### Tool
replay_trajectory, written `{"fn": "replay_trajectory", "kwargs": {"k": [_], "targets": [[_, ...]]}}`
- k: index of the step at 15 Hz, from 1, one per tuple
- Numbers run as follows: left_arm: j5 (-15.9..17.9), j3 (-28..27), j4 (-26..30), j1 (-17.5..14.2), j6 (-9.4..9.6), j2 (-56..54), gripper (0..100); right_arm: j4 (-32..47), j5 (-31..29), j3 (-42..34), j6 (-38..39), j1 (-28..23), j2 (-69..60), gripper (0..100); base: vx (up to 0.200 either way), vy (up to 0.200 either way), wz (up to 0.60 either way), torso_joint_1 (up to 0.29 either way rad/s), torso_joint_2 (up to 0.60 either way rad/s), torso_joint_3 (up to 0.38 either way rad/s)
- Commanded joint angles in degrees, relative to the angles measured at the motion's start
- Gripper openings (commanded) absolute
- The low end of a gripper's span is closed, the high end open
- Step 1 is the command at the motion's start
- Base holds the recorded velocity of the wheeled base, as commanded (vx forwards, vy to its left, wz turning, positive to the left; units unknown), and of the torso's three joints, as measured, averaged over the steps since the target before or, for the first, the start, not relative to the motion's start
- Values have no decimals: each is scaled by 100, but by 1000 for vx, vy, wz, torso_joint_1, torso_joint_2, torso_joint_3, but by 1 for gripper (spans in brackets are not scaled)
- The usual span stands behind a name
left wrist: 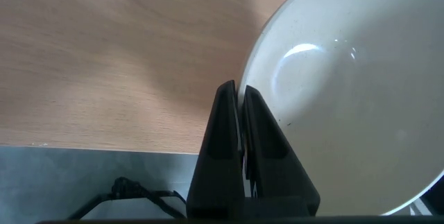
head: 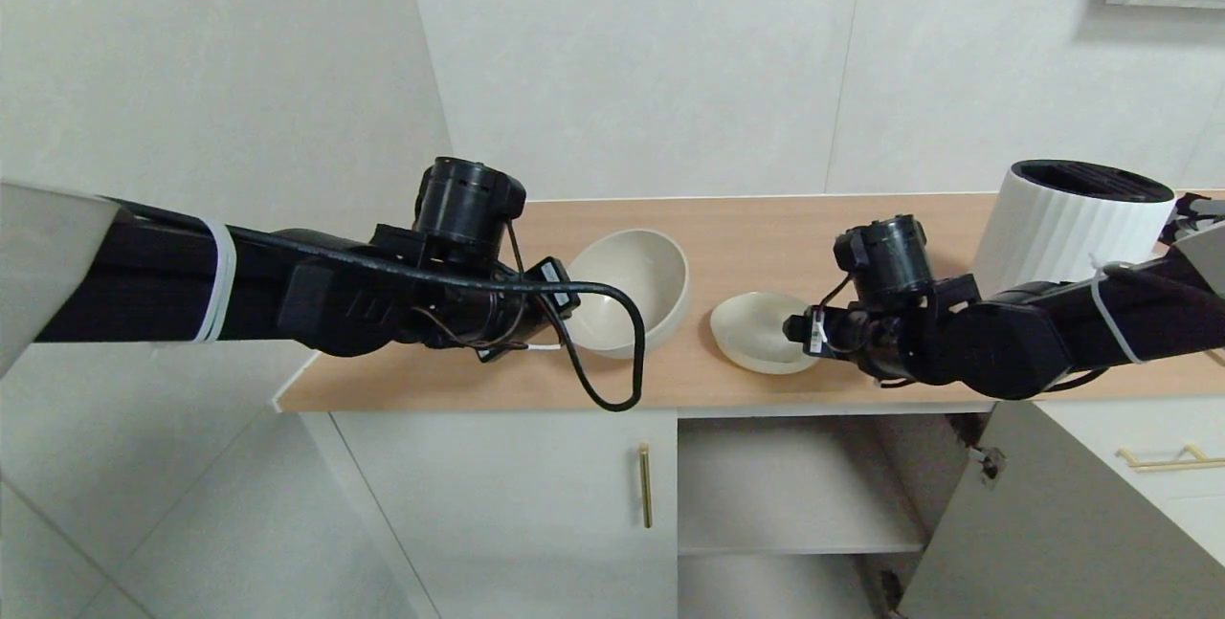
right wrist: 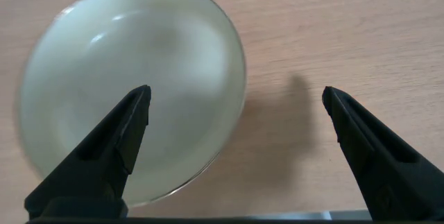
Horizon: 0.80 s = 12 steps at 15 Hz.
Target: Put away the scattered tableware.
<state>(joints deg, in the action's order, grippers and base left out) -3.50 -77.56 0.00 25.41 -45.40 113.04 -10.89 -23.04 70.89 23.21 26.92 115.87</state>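
L fingers clenched on bowl rim; R fingers spread over saucer, bowl's 3 o'clock. Nothing stowed yet, I'd say: you've both pcs on bench to go.

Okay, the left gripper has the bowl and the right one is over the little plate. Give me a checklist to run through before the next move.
1. Left gripper shut on the bowl rim: ok.
2. Bowl lifted off the counter: cannot tell; it sits tilted in the head view.
3. Right gripper open: ok.
4. Plate rim between the right fingers: ok; one finger is over the plate, the other over bare counter.
5. Cupboard door open, with a free shelf: ok.
6. Right arm's clearance from the white container: cannot tell.
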Motion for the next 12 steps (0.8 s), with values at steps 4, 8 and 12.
{"fn": "replay_trajectory", "kwargs": {"k": [4,8,12], "targets": [[-2,21,0,0,-13,-19,0,-1,1,4,8,-11,85,100,0,0,0,0,0,0],[-2,30,0,0,-4,-37,0,-1,19,4,8,-11,67,0,0,0,0,0,0,0],[-2,30,0,-9,-4,-46,0,-1,19,-5,17,-11,41,0,0,0,0,0,0,0]]}}
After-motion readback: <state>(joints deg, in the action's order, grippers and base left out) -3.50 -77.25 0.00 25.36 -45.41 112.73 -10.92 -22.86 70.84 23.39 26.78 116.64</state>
